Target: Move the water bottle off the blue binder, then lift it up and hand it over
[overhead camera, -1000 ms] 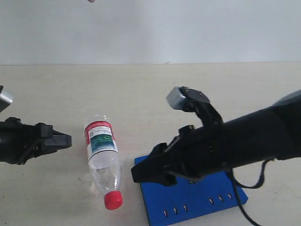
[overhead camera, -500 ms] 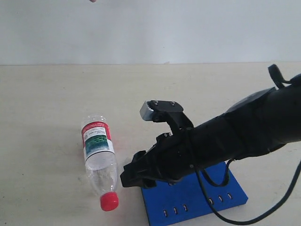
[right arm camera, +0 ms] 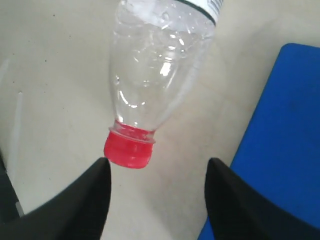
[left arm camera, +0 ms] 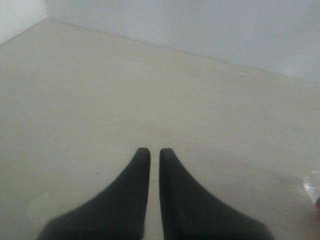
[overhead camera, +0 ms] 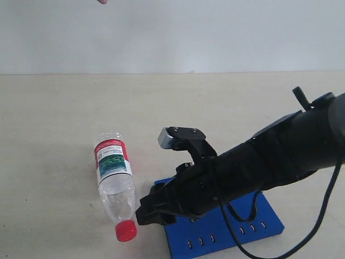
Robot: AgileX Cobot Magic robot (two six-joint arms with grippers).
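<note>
water bottle (overhead camera: pixel 115 186) lies on its side on the worktop (overhead camera: pixel 54 108), off the blue binder (overhead camera: pixel 226 232), just beside it, apart | red cap (overhead camera: pixel 125 231) is the end nearest the binder | right gripper (overhead camera: pixel 144 212) over the binder's bottle-side edge, jaws wide, holding nothing, cap just ahead of them | left gripper (left arm camera: pixel 154 152) over bare worktop, jaws narrow, nearly closed, holding nothing

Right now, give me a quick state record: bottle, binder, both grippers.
water bottle: on its side on the table, red cap at the near end in the exterior view
blue binder: flat on the table, apart from the bottle, partly hidden by the right arm
right gripper: open, empty, close to the cap
left gripper: shut, empty, over bare table
task state: bottle off binder, not yet grasped
</note>
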